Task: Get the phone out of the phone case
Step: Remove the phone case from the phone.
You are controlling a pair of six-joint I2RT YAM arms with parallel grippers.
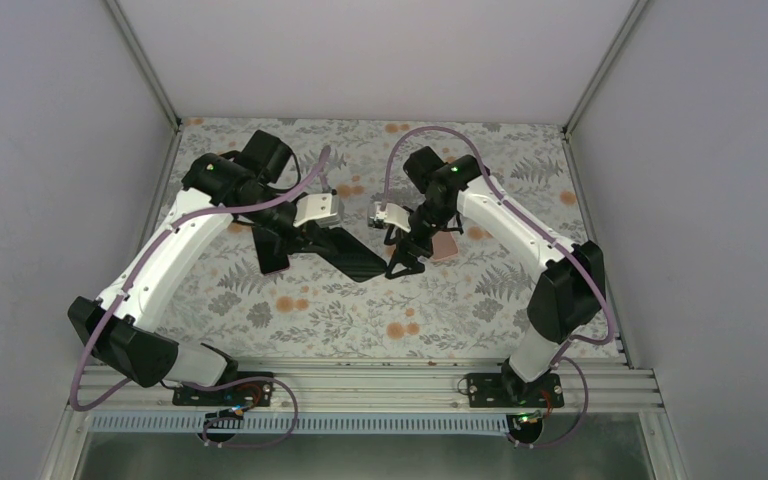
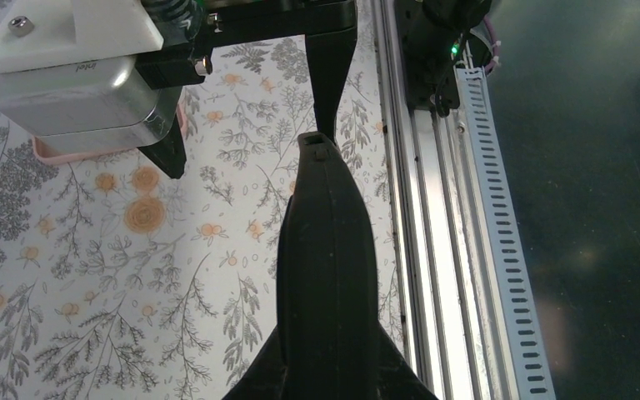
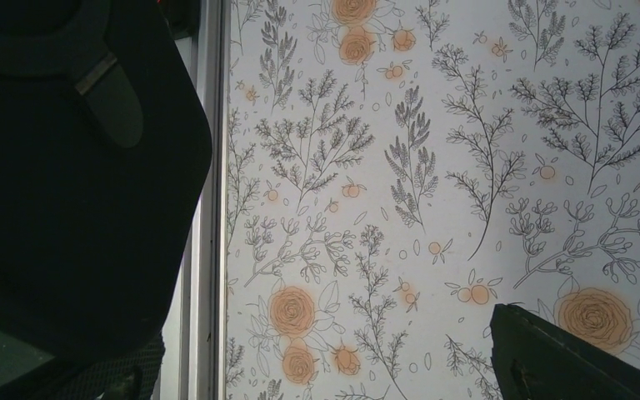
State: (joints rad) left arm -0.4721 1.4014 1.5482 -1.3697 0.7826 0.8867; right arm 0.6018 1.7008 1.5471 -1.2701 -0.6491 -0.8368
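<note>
My left gripper (image 1: 355, 260) is shut on a black phone case. In the left wrist view I see it edge-on between the closed fingers. From above, it shows as a dark flat shape (image 1: 345, 252) well above the table. The pink phone case (image 1: 446, 248) lies on the table beside my right gripper (image 1: 403, 266). It also shows in the left wrist view (image 2: 92, 152), partly under the right wrist camera. The right gripper is open and empty. One of its fingers (image 2: 330, 83) points down at the end of the held black case. Its other finger (image 3: 567, 358) hangs over bare cloth.
The table has a floral cloth (image 1: 360, 320). An aluminium rail (image 1: 360, 385) runs along the near edge and also shows in the left wrist view (image 2: 433, 250). Grey walls close in the left, right and back. The held black case (image 3: 67, 167) fills the left of the right wrist view.
</note>
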